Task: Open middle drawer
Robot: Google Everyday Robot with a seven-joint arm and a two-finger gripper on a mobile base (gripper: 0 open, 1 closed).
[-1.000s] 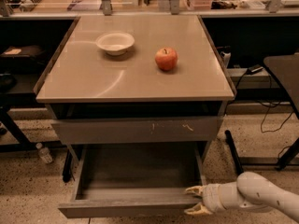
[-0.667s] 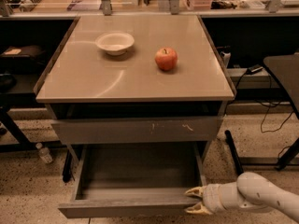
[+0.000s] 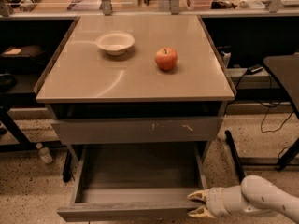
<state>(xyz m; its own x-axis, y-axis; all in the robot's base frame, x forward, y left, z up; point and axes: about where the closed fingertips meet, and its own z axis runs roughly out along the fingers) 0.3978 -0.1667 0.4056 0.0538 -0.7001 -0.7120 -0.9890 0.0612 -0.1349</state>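
The middle drawer [image 3: 135,171] is a plain grey metal drawer, pulled far out below the tabletop, and its shallow grey box is empty. My gripper [image 3: 196,204] is at the right end of the drawer's front panel [image 3: 121,213]. One finger is inside the box and the other is on the outer face, so the front edge is pinched between them. My white arm [image 3: 261,199] comes in from the lower right.
Above the open drawer is a closed, wider front with white scratches [image 3: 135,129]. A white bowl [image 3: 115,42] and a red apple [image 3: 166,59] sit on the beige tabletop [image 3: 93,78]. A dark table leg [image 3: 233,155] and cables lie on the floor at the right. A small bottle [image 3: 44,153] lies at the left.
The gripper and the drawer front have shifted slightly toward the camera. The bowl and the apple have not moved.
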